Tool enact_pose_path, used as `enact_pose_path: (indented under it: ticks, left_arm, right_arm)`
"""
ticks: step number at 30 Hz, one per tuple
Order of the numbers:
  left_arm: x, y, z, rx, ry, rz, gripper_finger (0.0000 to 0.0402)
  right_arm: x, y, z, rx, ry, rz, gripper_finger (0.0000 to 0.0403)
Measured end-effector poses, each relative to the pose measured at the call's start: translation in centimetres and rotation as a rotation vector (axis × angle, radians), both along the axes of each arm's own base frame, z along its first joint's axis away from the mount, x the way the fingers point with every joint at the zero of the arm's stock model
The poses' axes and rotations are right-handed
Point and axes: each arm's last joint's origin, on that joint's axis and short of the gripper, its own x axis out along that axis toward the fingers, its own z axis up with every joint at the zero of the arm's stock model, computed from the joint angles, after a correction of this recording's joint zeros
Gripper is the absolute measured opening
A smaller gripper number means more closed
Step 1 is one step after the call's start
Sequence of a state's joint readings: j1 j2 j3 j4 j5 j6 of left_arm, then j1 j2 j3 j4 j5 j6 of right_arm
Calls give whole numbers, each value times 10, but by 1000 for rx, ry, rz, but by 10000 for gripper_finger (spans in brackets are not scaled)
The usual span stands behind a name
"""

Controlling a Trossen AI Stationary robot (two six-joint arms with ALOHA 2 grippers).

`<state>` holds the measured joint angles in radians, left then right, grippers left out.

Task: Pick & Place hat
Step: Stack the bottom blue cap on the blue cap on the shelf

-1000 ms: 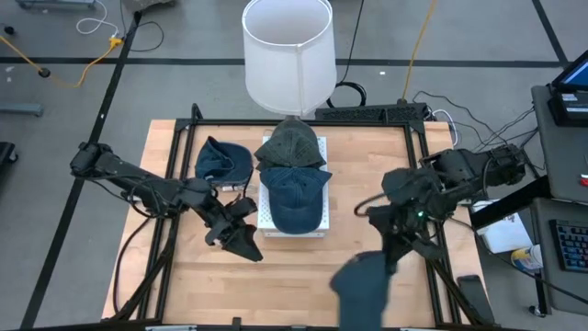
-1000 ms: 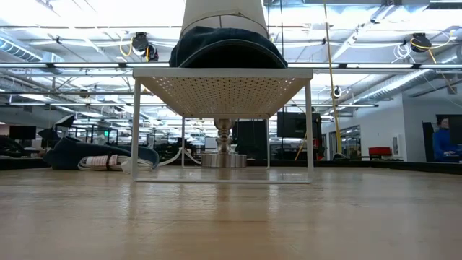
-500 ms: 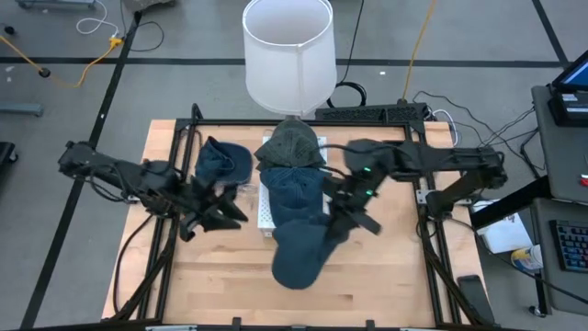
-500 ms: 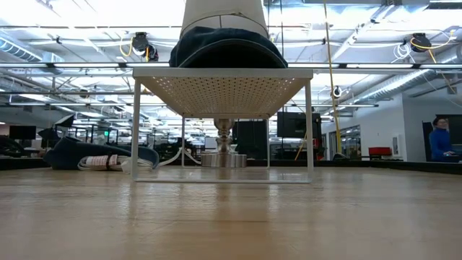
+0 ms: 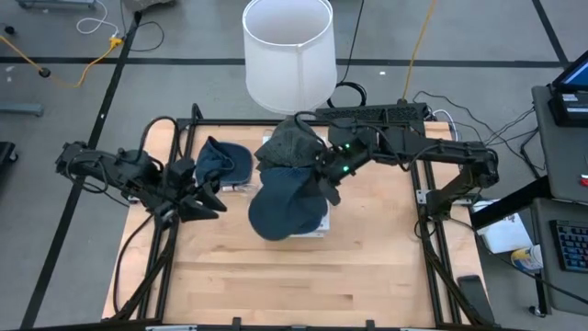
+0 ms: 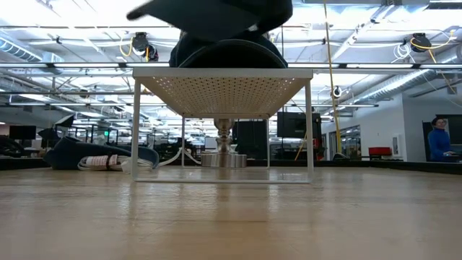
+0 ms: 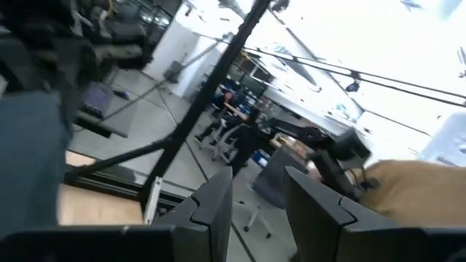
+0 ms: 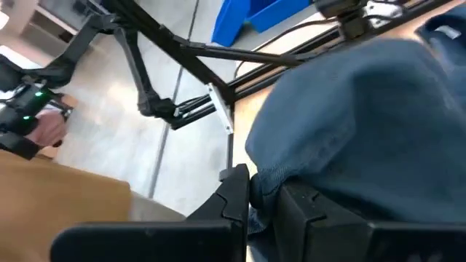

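Low view first: bare wooden surface (image 6: pixel 231 217) up front, and beyond it the white rack (image 6: pixel 222 79) stands on its thin legs. A dark cap rests on its perforated top, and the carried hat (image 6: pixel 209 14) hangs just above that, brim jutting out to one side. Further back on the surface lies another blue cap (image 6: pixel 97 155) with something white tucked beside it, and a lamp base (image 6: pixel 224 159) shows under the rack. Way off in the room, a person in blue stands at the far edge.

From above now: the right pincer (image 5: pixel 323 181) is clamped on the hat (image 5: pixel 280 210), fingers closed on the fabric at its edge, and the hat floats over the near end of the rack (image 5: pixel 320 227), covering the cap already there. The right wrist view confirms it, blue cloth pinched between the dark fingers (image 8: pixel 237 193).

Left pincer (image 5: pixel 204 204) sits off to the side, near the surface's left frame, holding nothing, fingers (image 7: pixel 218 200) parted a little with daylight between them.

Behind the carried hat, a grey-green cap (image 5: pixel 292 145) rests on the rack's far end. The spare blue cap (image 5: pixel 223 161) lies on the surface just left of the rack. Farthest back, the white lampshade (image 5: pixel 288 51).
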<state>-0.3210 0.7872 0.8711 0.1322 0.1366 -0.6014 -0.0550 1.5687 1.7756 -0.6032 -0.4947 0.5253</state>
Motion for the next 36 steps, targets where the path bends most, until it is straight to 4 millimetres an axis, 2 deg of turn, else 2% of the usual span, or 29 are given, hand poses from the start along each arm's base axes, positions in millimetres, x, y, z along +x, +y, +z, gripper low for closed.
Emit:
enact_pose_path:
  ticks: [7,14,19,25,32,36]
  left_arm:
    - [1,-2,-1,40,-10,-40,124]
    - [1,-2,-2,58,-11,-36,124]
    - [2,0,-2,49,-7,20,124]
    - [3,1,-5,41,34,84,124]
    - [5,6,-9,-26,103,264,124]
    - [6,9,-9,-34,106,343,124]
  right_arm:
    - [-3,-8,19,-54,-77,75,25]
    - [-25,-17,47,-157,-20,128,25]
    - [-26,-24,52,-262,-10,173,25]
    - [-21,-25,45,-385,18,224,25]
    - [-22,-26,36,-489,94,230,25]
    - [-22,-25,37,-542,74,245,25]
